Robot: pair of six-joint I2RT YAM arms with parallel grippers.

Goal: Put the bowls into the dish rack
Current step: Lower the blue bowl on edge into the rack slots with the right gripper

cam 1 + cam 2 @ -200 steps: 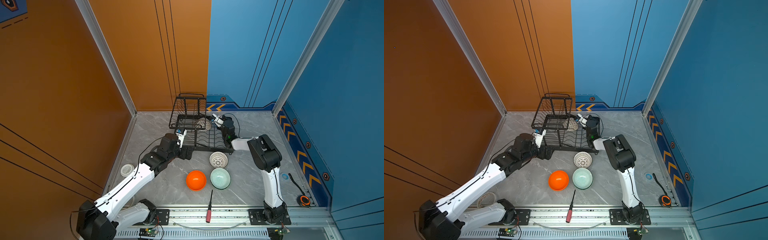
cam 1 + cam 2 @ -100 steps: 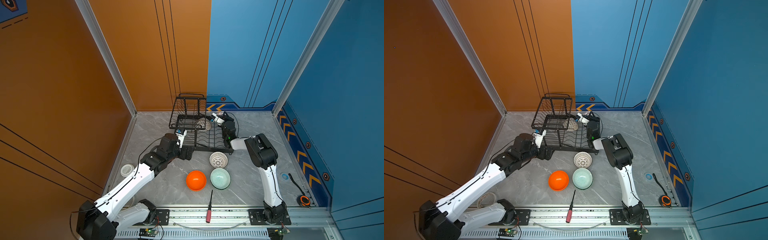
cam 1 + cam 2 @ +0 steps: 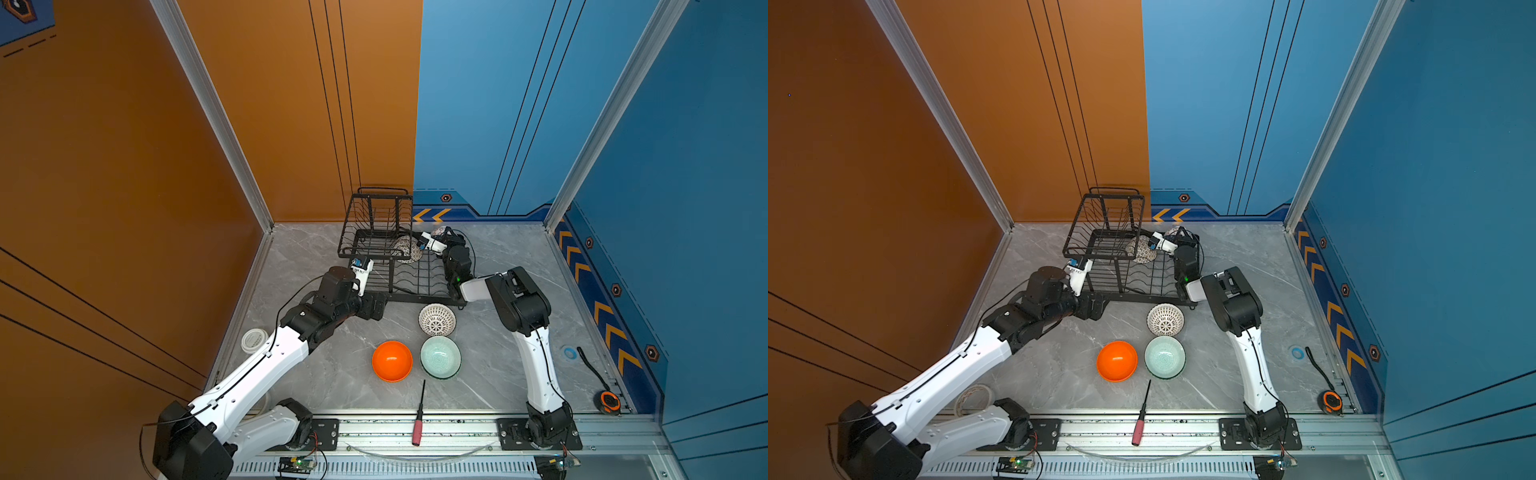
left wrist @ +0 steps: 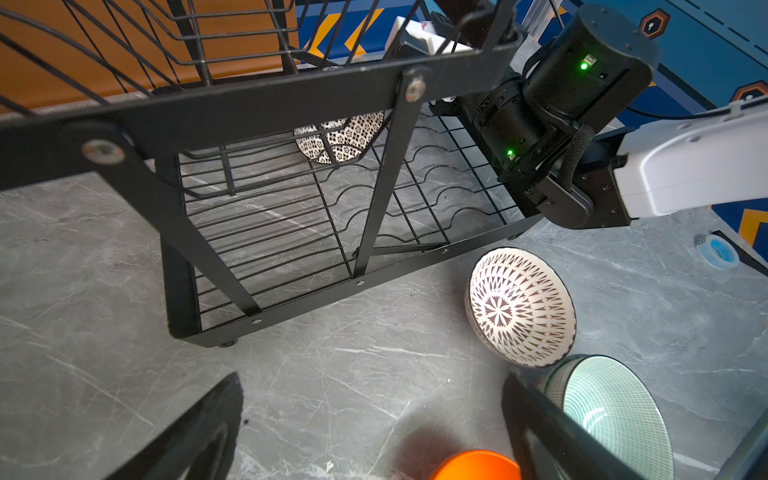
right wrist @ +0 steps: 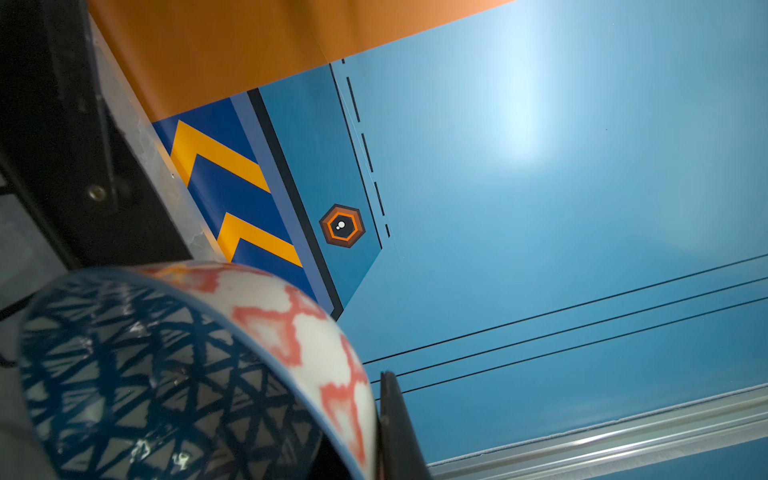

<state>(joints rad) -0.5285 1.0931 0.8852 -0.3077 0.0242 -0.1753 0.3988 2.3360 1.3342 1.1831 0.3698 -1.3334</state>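
Observation:
The black wire dish rack [image 3: 415,296] [image 3: 1142,296] [image 4: 291,300] stands at the back middle. A black-and-white geometric bowl [image 3: 405,248] [image 3: 1140,249] [image 4: 336,139] leans in its lower tray under the raised basket. My right gripper [image 3: 436,237] [image 5: 374,432] is shut on the rim of the blue-white triangle-patterned bowl [image 3: 439,230] [image 3: 1173,232] [image 5: 166,374] at the rack's far right corner. My left gripper [image 3: 376,305] [image 3: 1096,305] [image 4: 372,386] hangs open over bare table at the rack's near left corner. On the table lie the white lattice bowl [image 3: 436,319] [image 4: 519,307], orange bowl [image 3: 392,360] and mint bowl [image 3: 440,356].
A red-handled screwdriver [image 3: 419,415] lies by the front rail. A tape measure [image 3: 610,401] and a blue tape ring [image 3: 570,353] sit at the right wall, a white lid [image 3: 254,340] at the left edge. The right forearm [image 4: 685,166] crosses the rack's right end.
The right arm's elbow has swung a little toward the rack while the held bowl stays at the far right corner. The left arm has not moved.

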